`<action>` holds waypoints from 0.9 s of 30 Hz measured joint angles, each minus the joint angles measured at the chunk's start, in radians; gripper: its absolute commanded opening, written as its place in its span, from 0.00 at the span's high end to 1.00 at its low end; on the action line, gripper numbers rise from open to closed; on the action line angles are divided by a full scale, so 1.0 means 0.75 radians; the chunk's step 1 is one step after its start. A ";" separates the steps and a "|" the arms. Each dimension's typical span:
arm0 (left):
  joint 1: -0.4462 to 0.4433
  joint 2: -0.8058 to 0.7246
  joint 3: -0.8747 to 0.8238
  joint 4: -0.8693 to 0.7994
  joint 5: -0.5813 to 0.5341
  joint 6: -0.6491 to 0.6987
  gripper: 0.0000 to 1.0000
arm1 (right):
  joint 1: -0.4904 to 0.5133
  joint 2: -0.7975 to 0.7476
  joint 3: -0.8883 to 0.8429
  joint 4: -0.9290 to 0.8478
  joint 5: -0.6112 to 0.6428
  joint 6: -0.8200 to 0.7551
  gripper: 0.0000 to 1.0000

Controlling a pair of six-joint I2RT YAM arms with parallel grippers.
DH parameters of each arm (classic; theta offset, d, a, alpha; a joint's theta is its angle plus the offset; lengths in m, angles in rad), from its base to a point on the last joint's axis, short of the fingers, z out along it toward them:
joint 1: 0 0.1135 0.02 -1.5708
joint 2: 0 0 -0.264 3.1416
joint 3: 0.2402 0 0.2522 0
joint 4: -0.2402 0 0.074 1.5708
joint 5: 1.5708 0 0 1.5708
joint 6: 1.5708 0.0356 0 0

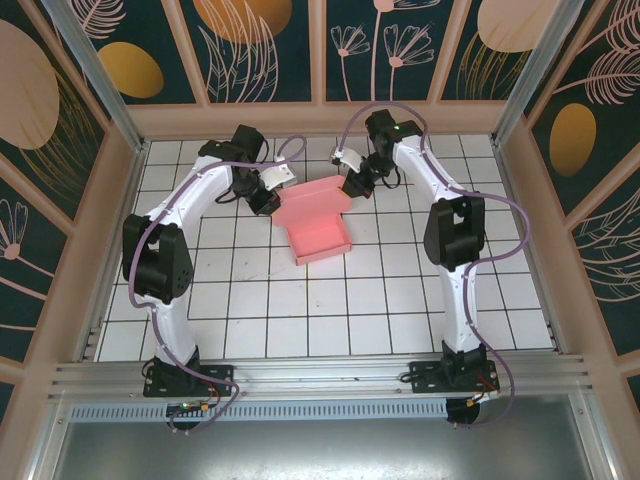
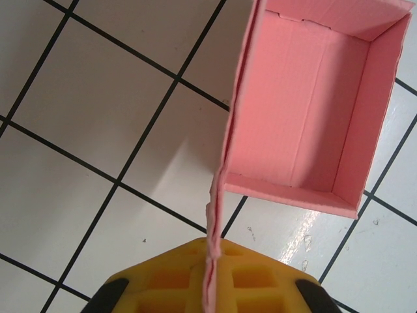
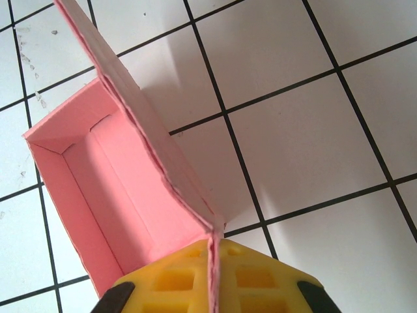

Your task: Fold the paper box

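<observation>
Past the middle of the tiled table [image 1: 330, 310], toward 12 o'clock in the top view, lies the box [image 1: 318, 228], an open pink tray with its walls up and its near corner pointing to 7 o'clock. The left gripper [image 1: 268, 198] meets it at its 10 o'clock corner and the right gripper [image 1: 354, 186] at its 1 o'clock corner. Both wrists lean in over those far corners and hide the card there from above. Purple cables [image 1: 140, 260] run along each arm. Patterned walls [image 1: 60, 120] close the table in on three sides, and a metal rail [image 1: 320, 375] carrying the arm bases crosses at 6 o'clock. All of these stand well apart from the box.

The wrist views give what the top view covers. On the left wrist, the yellow pads [image 2: 251, 280] are closed tight on a thin edge of pink card that runs up from 6 o'clock along the box's side wall. The hollow of the box lies toward 1 o'clock, its floor and inner walls bare. On the right wrist, the pads [image 3: 176, 280] likewise pinch a strip of card at 6 o'clock. From there a tall flap slants up toward 11 o'clock, standing above the tray, whose hollow lies toward 9 o'clock. Around the box in both wrist views, white tiles with dark joints show, with shiny smears on a few.
</observation>
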 measured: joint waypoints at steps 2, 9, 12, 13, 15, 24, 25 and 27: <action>0.000 0.000 0.000 0.000 -0.001 -0.001 0.93 | 0.000 -0.001 -0.004 0.007 -0.001 0.001 1.00; -0.001 0.000 -0.004 0.009 -0.008 -0.030 1.00 | 0.001 -0.012 -0.044 0.063 0.001 0.060 1.00; 0.000 0.000 -0.020 0.041 -0.021 -0.065 1.00 | 0.007 -0.052 -0.112 0.125 0.019 0.127 1.00; -0.001 -0.001 -0.028 0.056 -0.024 -0.081 1.00 | 0.009 -0.071 -0.145 0.152 0.031 0.151 1.00; -0.001 -0.001 -0.046 0.095 -0.034 -0.130 1.00 | 0.022 -0.135 -0.244 0.233 0.073 0.229 1.00; -0.002 -0.010 -0.061 0.284 -0.053 -0.420 1.00 | 0.091 -0.439 -0.641 0.656 0.346 0.661 1.00; -0.002 -0.012 -0.061 0.302 -0.047 -0.454 1.00 | 0.097 -0.465 -0.672 0.694 0.369 0.699 1.00; -0.003 -0.019 -0.065 0.351 -0.033 -0.543 1.00 | 0.111 -0.531 -0.760 0.789 0.428 0.803 1.00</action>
